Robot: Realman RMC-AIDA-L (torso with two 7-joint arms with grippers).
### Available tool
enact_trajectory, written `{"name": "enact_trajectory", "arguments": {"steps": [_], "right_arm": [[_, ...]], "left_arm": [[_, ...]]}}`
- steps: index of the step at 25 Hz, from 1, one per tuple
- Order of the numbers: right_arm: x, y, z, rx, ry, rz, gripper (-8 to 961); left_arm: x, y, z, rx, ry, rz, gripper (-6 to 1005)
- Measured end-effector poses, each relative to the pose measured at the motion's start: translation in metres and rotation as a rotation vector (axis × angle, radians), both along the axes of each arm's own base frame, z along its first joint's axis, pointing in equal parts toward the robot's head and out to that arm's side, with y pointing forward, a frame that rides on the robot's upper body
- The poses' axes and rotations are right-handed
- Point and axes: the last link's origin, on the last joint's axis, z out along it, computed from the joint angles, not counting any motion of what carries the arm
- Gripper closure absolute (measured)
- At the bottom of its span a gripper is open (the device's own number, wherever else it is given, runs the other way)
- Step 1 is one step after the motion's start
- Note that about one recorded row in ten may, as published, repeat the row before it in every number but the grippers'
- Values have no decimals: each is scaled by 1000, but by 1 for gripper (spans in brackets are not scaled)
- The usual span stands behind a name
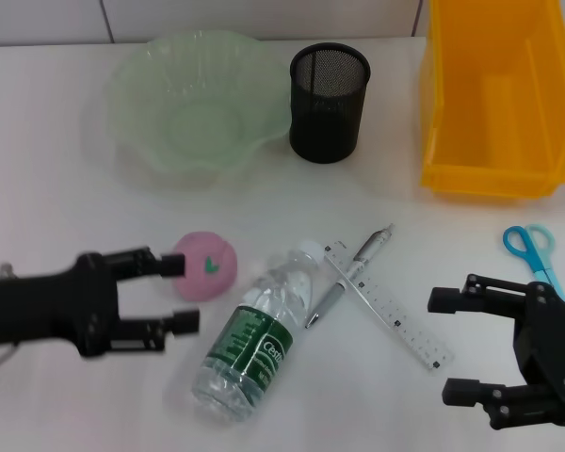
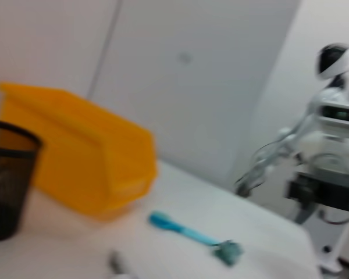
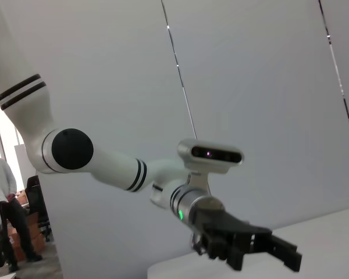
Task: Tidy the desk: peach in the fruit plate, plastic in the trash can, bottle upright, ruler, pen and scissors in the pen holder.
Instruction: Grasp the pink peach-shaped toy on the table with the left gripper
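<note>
1 peach (image 1: 206, 266) | 1 bottle (image 1: 260, 332) | left gripper (image 1: 174, 295) jaws spread | right gripper (image 1: 449, 345) jaws spread

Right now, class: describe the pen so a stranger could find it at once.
Start at the fallen bottle mid-desk. Beside its cap a clear ruler lies diagonally. The pen crosses it: slim, silver-grey, the only metallic stick there.

White table (image 1: 56, 188), green plate (image 1: 193, 108), mesh pen holder (image 1: 329, 90), yellow bin (image 1: 494, 94), peach (image 1: 207, 266), lying bottle (image 1: 259, 334), pen (image 1: 350, 273), ruler (image 1: 388, 306), scissors (image 1: 535, 250)
</note>
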Motion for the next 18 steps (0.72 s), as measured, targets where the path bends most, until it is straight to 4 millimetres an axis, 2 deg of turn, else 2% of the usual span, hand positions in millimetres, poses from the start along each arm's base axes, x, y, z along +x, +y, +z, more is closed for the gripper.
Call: {"name": "enact_trajectory", "arguments": {"steps": [3,4,5,6,9,10,11,15,16,18], "right_arm": [[6,-4,2,12,-8,-27,122],[6,-4,2,12,-8,-27,122],[7,-5,2,13,-8,-31,122],[8,-6,2,14,-10,-34,122],[10,-7,1,21,-15,-45,123],[11,-8,1,22,-16,-49,123],[12,-9,1,22,-16,-53,123],[13,-9,2,33,-11,-65,123],[14,-9,3,38,-10,-70,123],[15,-10,3,44,-8,-76,123]], "left_arm": [[10,25,19,-7,96,44,228],[10,25,19,-7,96,44,232],[14,33,23,-8,133,57,235],[20,52,26,-6,236,87,238],[23,61,25,-2,285,100,247],[25,70,21,0,343,111,250],[30,84,6,-9,445,105,253],[32,91,-8,-23,500,99,265],[34,94,-22,-49,532,90,268],[34,95,-27,-54,548,87,274]]}}
